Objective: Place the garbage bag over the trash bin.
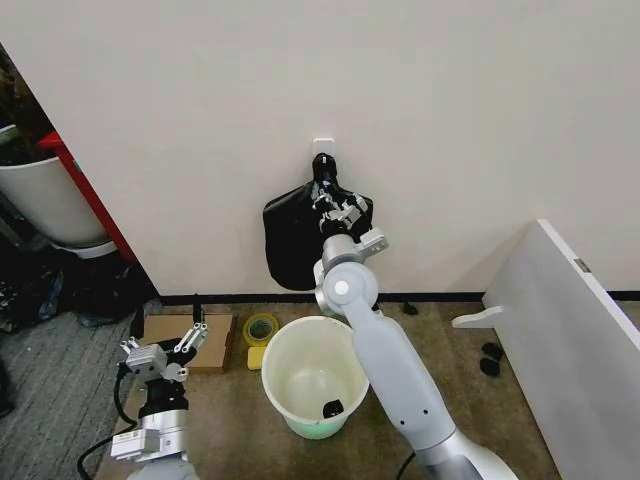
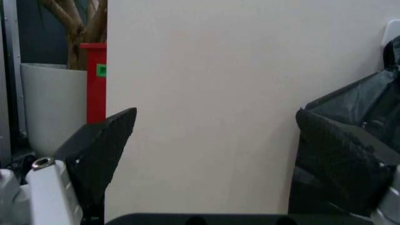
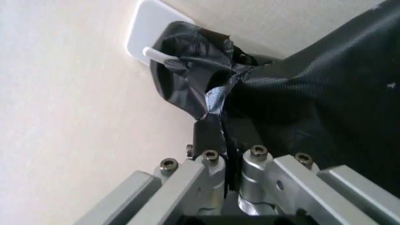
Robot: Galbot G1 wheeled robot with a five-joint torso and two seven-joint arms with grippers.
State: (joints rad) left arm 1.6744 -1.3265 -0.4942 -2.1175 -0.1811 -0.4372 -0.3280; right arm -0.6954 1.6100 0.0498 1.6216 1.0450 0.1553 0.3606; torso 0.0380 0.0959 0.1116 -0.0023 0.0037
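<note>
I see my right gripper (image 1: pixel 334 207) up at the white wall hook (image 3: pixel 156 54), its fingers pinched together on black plastic of the garbage bag (image 1: pixel 290 240), which hangs from that hook above the trash bin (image 1: pixel 312 385). My left gripper (image 1: pixel 163 350) waits low, left of the bin, fingers spread apart and holding nothing. I count one bin and two grippers.
</note>
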